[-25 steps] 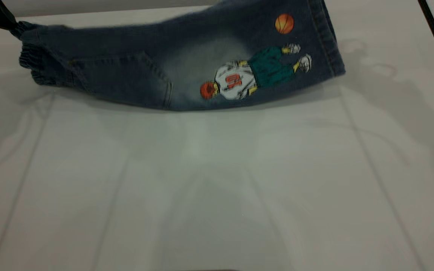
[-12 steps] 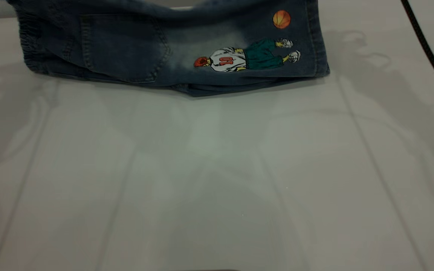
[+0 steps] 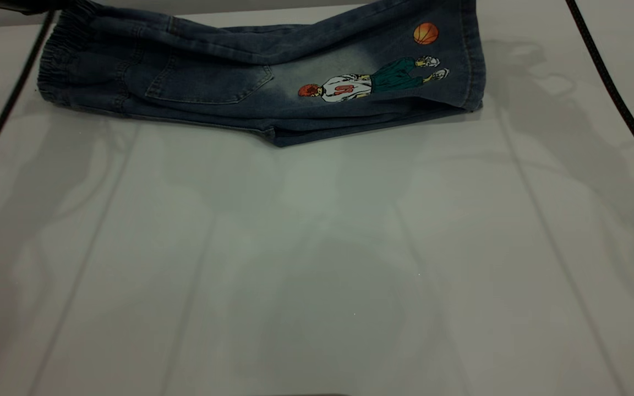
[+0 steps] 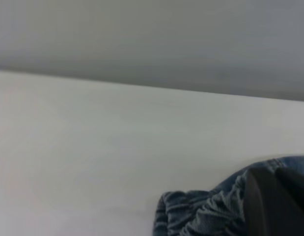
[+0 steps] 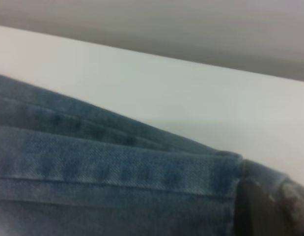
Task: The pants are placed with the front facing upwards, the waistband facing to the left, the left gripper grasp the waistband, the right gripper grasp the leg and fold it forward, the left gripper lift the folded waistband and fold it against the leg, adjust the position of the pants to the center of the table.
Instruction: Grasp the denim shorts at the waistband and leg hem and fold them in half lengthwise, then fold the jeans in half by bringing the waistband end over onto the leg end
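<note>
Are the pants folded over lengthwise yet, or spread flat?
Folded lengthwise: the pants lie doubled, back pocket and cartoon print up, a second layer showing along the near edge. Far edge is raised.

Dim, even light; soft arm shadows spread across the pale grey flat tabletop [image 3: 317, 247] at left and right of the frame. Both wrist views are blurred, the blue denim pants [image 5: 107, 172] out of focus.

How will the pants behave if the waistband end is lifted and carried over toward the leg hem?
Probably floppy: the pants already sag in soft folds between their ends. The gathered waistband likely bunches rather than staying flat. Doubled denim layers along the near edge suggest some weight, so the lifted part should drape and drag across the table.
</note>
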Controlling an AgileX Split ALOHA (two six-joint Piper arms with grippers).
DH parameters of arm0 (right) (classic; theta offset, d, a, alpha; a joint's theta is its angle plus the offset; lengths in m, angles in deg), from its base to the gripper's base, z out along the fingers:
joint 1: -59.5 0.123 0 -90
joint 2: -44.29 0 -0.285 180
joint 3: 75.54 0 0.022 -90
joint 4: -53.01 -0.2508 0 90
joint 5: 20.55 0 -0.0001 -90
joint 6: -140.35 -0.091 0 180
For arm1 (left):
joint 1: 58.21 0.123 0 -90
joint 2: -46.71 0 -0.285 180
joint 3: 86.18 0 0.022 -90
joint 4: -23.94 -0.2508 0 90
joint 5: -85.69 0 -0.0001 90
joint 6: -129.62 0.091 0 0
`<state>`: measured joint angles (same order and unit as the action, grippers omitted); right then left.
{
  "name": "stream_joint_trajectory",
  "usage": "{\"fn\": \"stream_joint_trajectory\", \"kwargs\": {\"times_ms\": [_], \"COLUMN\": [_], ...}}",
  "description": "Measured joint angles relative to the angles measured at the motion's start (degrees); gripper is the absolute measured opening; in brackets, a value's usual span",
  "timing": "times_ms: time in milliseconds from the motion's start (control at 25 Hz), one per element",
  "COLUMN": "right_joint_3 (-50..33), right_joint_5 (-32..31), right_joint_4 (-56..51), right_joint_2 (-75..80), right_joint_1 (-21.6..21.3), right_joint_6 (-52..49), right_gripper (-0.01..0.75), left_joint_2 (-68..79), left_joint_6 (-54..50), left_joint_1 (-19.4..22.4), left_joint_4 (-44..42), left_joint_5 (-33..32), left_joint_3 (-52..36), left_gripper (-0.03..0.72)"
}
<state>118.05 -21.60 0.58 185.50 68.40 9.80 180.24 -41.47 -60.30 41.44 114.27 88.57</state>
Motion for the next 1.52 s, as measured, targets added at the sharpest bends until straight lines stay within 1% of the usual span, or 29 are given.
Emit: {"fn": "stream_joint_trajectory", "kwargs": {"times_ms": [80, 200, 320, 440, 520, 560, 600, 680, 720, 800, 920, 1000, 1160, 1360, 1520], "right_joint_3": [0.07, 0.13, 0.38, 0.38, 0.38, 0.38, 0.38, 0.44, 0.44, 0.44, 0.44, 0.44, 0.44, 0.44, 0.44], "right_joint_5": [-0.12, -0.89, -2.21, -6.00, -9.87, -12.16, -14.60, -19.40, -21.98, -25.93, -29.58, -30.59, -31.80, -32.59, -35.41], "right_joint_4": [-0.10, -1.28, -2.92, -3.30, -3.30, -3.30, -3.30, -3.74, -3.94, -3.95, -3.82, -3.67, -3.26, -2.84, -2.11], "right_joint_2": [0.22, 0.22, 0.22, -0.25, -1.27, -2.13, -2.97, -4.44, -4.95, -5.43, -5.45, -5.45, -5.45, -5.45, -5.45], "right_joint_1": [0.00, 0.00, 0.00, -0.05, -0.05, -0.05, -0.05, -0.05, 0.02, 0.36, 1.68, 2.91, 4.89, 6.63, 7.41], "right_joint_6": [0.04, 0.04, 0.04, 0.04, -0.09, -0.27, -0.40, -0.39, -0.39, -0.39, -0.39, -0.41, -0.41, -0.46, -0.46], "right_gripper": [0.055, 0.142, 0.300, 0.477, 0.557, 0.585, 0.599, 0.605, 0.602, 0.591, 0.584, 0.583, 0.582, 0.582, 0.582], "left_joint_2": [0.50, 0.76, 0.67, -0.66, -3.40, -4.91, -7.22, -10.70, -12.16, -13.49, -13.40, -12.73, -10.16, -2.98, 4.75], "left_joint_6": [0.00, 1.04, 2.60, 3.19, 3.30, 3.36, 3.63, 4.33, 4.82, 5.20, 4.68, 4.22, 4.00, 3.98, 3.98], "left_joint_1": [0.00, 0.00, 0.00, 0.00, 0.00, 0.00, 0.00, 0.00, 0.37, 1.69, 4.87, 7.40, 10.61, 11.33, 11.33], "left_joint_4": [-1.24, -1.61, -2.38, -2.84, -2.84, -2.84, -2.84, -2.84, -2.90, -2.97, -2.97, -3.28, -3.84, -3.96, -4.07], "left_joint_5": [0.44, 0.57, 1.42, 1.50, -0.85, -2.97, -7.31, -15.29, -20.54, -31.16, -43.17, -47.72, -53.47, -59.69, -65.01], "left_joint_3": [0.00, 0.00, 0.00, 0.00, 0.00, 0.00, 0.00, 0.01, 0.20, 1.53, 4.34, 6.45, 10.95, 18.71, 28.00], "left_gripper": [0.025, 0.047, 0.101, 0.193, 0.269, 0.299, 0.335, 0.372, 0.385, 0.396, 0.399, 0.400, 0.402, 0.402, 0.402]}}
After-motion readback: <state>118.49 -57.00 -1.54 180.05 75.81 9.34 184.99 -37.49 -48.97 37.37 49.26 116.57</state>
